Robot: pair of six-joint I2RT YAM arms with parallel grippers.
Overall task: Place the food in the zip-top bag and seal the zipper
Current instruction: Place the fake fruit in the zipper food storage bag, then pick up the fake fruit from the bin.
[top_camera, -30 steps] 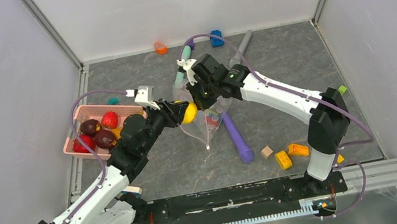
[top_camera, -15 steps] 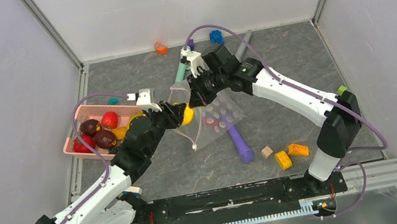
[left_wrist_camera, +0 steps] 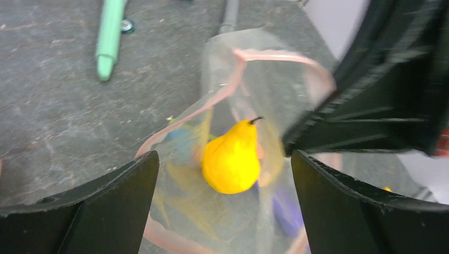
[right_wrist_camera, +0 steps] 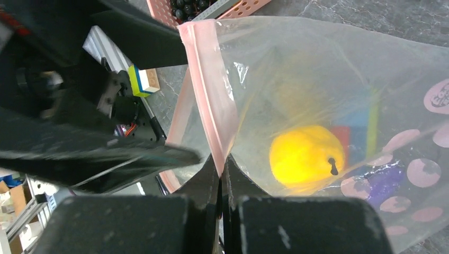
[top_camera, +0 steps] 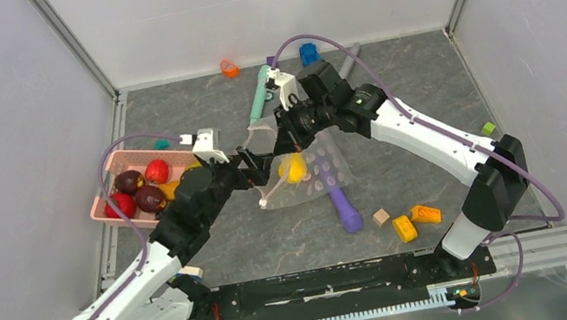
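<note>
A yellow toy pear [left_wrist_camera: 232, 161] lies loose inside the clear dotted zip-top bag [top_camera: 322, 172], seen through the plastic [right_wrist_camera: 307, 156]. My left gripper [left_wrist_camera: 225, 203] stands open just in front of the bag's mouth, nothing between its fingers. My right gripper [right_wrist_camera: 220, 165] is shut on the pink zipper strip [right_wrist_camera: 209, 90] and holds the mouth up and open. More food, red and maroon pieces [top_camera: 136, 190], sits in the pink basket. In the top view the left gripper [top_camera: 257, 167] is left of the pear and the right gripper [top_camera: 284, 123] is above it.
The pink basket [top_camera: 106, 212] stands at the left. A purple stick [top_camera: 344, 206] lies partly under the bag; a teal stick [top_camera: 257, 103] lies behind it. Yellow and tan blocks [top_camera: 414, 219] are at the near right. An orange ring [top_camera: 229, 67] and a blue block [top_camera: 309, 53] sit by the back wall.
My left gripper has opened and let go of the yellow pear, which now lies inside the bag. The right gripper has drawn the bag's mouth a little back and right.
</note>
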